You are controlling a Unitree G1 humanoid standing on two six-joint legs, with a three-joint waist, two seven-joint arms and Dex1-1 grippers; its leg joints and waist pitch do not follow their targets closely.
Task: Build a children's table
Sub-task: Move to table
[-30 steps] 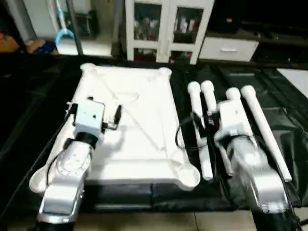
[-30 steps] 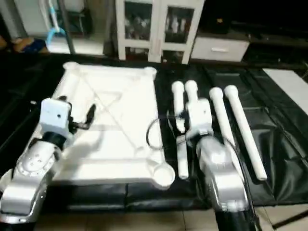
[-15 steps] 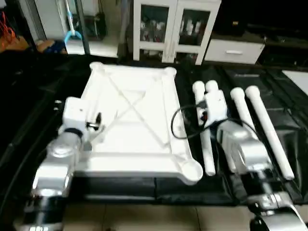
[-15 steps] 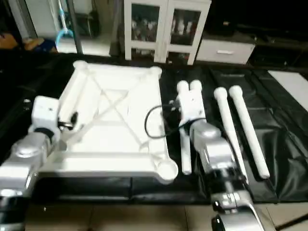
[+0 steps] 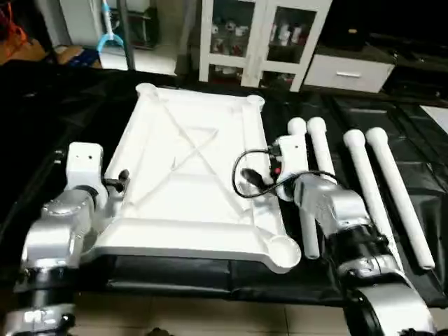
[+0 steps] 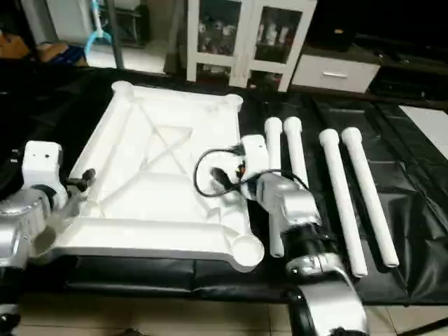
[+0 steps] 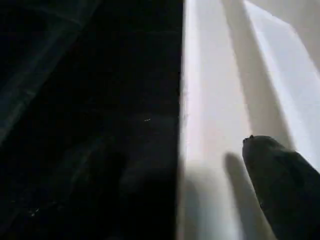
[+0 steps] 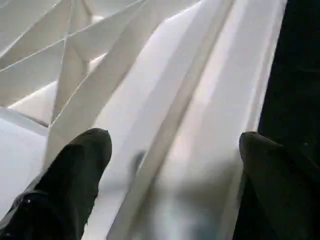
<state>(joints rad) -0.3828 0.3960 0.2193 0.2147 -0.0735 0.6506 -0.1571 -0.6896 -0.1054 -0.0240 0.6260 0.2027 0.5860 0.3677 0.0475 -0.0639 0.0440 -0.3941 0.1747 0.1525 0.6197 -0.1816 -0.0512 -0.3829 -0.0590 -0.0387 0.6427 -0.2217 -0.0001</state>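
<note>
Both arms lowered to the tabletop's long edges, right gripper (image 8: 170, 175) astride tabletop (image 5: 196, 168) rim

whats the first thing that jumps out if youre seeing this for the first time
The big white tabletop lies upside down on the black mat, its X-braced ribs and round corner sockets facing up. Both silver arms reach to its long edges: the left tool at one side and the right tool open astride the rim of the other. Beyond the right arm, four white tube legs lie side by side on the mat.
</note>
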